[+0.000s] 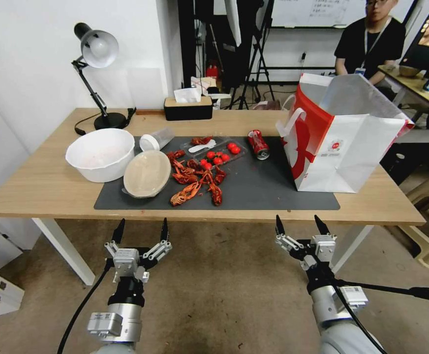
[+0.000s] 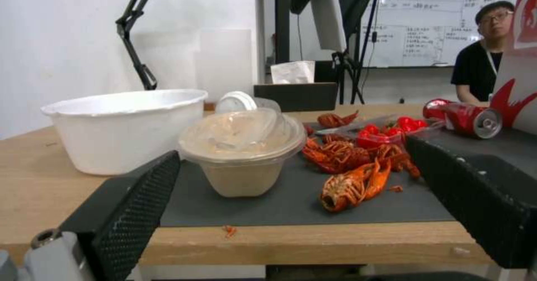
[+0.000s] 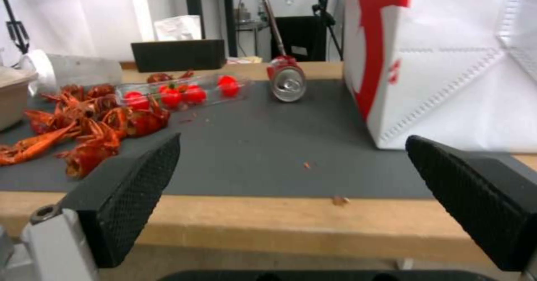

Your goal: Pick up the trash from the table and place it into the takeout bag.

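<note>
Cylindrical red can, boxy paper bag

- Even, bright indoor light falls from above; shadows under the white bowl and takeout bag are soft and short.
- The head view bows straight lines toward its edges, strongest at 3 and 9 o'clock.
- Both wrist views are soft and grainy; the near jaws and far background blur.

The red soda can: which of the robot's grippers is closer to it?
Right. The right gripper hangs off the table's near edge, almost straight before the soda can; the left gripper hangs farther left.
</note>
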You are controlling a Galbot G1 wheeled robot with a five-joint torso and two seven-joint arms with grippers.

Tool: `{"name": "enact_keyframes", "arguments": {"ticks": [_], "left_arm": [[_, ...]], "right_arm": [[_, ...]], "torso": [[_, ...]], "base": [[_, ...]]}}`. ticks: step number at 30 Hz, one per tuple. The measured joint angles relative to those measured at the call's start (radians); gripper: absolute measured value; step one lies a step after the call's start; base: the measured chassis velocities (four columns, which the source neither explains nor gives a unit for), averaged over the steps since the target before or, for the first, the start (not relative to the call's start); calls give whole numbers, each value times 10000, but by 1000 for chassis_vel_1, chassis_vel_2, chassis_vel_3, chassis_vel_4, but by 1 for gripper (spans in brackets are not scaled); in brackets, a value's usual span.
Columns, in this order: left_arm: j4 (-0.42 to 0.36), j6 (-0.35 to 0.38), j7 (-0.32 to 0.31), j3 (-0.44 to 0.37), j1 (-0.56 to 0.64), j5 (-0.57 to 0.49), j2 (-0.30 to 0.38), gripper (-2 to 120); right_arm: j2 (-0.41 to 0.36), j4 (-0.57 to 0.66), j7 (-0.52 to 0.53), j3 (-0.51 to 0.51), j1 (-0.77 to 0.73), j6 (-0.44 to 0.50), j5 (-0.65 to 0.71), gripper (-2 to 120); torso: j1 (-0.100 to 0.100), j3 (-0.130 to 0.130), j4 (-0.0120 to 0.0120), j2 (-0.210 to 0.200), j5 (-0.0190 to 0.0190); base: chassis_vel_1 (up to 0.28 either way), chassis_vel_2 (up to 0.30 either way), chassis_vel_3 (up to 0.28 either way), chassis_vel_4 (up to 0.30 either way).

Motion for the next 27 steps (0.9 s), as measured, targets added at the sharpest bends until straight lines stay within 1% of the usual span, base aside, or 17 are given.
{"name": "enact_keyframes", "arguments": {"ticks": [2, 4, 5, 8, 10, 13, 14, 17, 18, 21, 22, 24, 25, 27], "left_arm": [[8, 14, 1, -6, -17, -6, 4, 100], [49, 35, 4, -7, -50, -15, 13, 100], [49, 35, 4, -7, -50, -15, 13, 100], [135, 44, 8, 20, -88, -20, 31, 100], [150, 44, 8, 19, -88, -21, 32, 100], [178, 58, 10, -1, -150, -49, 32, 100], [178, 58, 10, -1, -150, -49, 32, 100], [180, 182, 8, -42, -230, -111, 62, 100], [180, 182, 8, -42, -230, -111, 62, 100], [149, 199, 8, -75, -205, -118, 63, 100], [149, 199, 8, -75, -205, -118, 63, 100], [99, 198, 8, -127, -176, -118, 56, 100], [99, 198, 8, -127, -176, -118, 56, 100], [43, 197, 8, -235, -173, -146, 68, 100]], "right_arm": [[-34, -55, 0, -67, 273, -126, 48, 100], [-128, -139, 3, -170, 805, -458, 208, 100], [-128, -139, 3, -170, 805, -458, 208, 100], [-396, -252, 99, -327, 1593, -1081, 500, 100], [-480, -278, 103, -389, 1814, -1215, 617, 100], [-767, -388, 0, -673, 2671, -1791, 1174, 100], [-767, -388, 0, -673, 2671, -1791, 1174, 100], [-1132, -628, -65, -1057, 3637, -2259, 1738, 100], [-1132, -628, -65, -1057, 3637, -2259, 1738, 100], [-1365, -961, 0, -1538, 4641, -2496, 2110, 100], [-1365, -961, 0, -1538, 4641, -2496, 2110, 100], [-1369, -1200, 174, -1912, 5334, -2732, 2405, 100], [-1369, -1200, 174, -1912, 5334, -2732, 2405, 100], [-1305, -1433, 409, -2273, 5910, -3010, 2640, 100]], "torso": [[0, 0, 0, 0, 0], [1, 0, 1, 0, 1], [1, 0, 1, 0, 1], [1, 0, -1, 0, 0], [0, 1, 0, 0, 0], [1, 0, 0, 0, 1], [1, 0, 0, 0, 1], [1, 1, -1, -1, -1], [1, 1, -1, -1, -1], [1, 1, 1, -1, -1], [1, 1, 1, -1, -1], [1, 1, 0, 0, -1], [1, 1, 0, 0, -1], [1, 2, 0, 0, -1]], "base": [[0, 0, 0, 0], [0, 0, 0, 0], [0, 0, 0, 0], [0, 0, 0, 0], [0, 0, 0, 0], [0, 0, 0, 0], [0, 0, 0, 0], [0, 0, 0, 0], [0, 0, 0, 0], [0, 0, 0, 0], [0, 0, 0, 0], [0, 0, 0, 0], [0, 0, 0, 0], [0, 0, 0, 0]]}}
